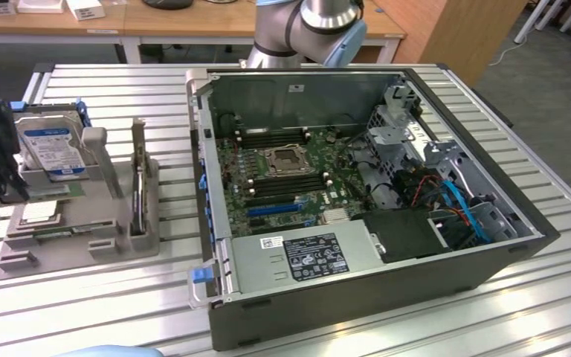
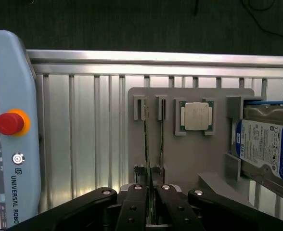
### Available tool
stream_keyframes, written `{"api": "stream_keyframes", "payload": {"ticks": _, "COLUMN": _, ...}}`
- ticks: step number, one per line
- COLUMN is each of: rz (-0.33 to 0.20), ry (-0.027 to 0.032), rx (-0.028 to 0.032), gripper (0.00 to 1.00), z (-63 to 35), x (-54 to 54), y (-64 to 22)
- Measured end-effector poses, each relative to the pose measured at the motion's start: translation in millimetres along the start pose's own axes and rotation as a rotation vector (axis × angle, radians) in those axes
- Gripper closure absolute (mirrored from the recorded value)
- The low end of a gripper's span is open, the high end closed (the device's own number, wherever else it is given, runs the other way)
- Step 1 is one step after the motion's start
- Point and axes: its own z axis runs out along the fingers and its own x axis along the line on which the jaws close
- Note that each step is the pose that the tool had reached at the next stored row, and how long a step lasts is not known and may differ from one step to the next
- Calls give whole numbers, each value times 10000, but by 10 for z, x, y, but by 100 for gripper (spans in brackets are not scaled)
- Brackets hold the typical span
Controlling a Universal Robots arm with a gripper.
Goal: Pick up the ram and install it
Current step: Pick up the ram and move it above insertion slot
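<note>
While the gripper (image 2: 151, 190) hangs over the near end of a grey holder (image 2: 192, 163), it is closed and has hold of a ram stick. Two long, thin green boards stand on edge: one ram stick in the holder's narrow slot and, just beside it, a second ram stick (image 2: 161, 139), lifted out in the gripper. Only the first sits in its slot, running lengthwise towards the gripper, which is lined up roughly with the pair.

Next to the sticks on the same holder, a square silver CPU chip (image 2: 197, 116) lies flat in its own recess. Beyond that, a silver hard drive (image 2: 264, 150) with a blue label leans upright at the holder's edge.

The holder rests on a slatted aluminium worktop (image 1: 523, 312). On the exterior view's right of the holder lies an open computer case (image 1: 365, 316), its side panel off. Inside, the green motherboard (image 1: 311, 201) faces up, with a CPU socket (image 1: 285, 158) at its middle and long dark memory slots (image 1: 271, 137) on either side of it. A silver power supply (image 1: 305, 256) fills the near corner of the case.

A Universal Robots teach pendant (image 2: 11, 86) with a red stop button (image 2: 9, 123) lies on the worktop, well apart from the holder.
</note>
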Motion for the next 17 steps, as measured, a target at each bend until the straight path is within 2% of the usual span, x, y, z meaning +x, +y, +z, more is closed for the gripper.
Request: {"api": "stream_keyframes", "payload": {"ticks": 17, "rz": 0, "ry": -18, "rx": -1, "gripper": 86, "z": -307, "x": -13, "y": 2}}
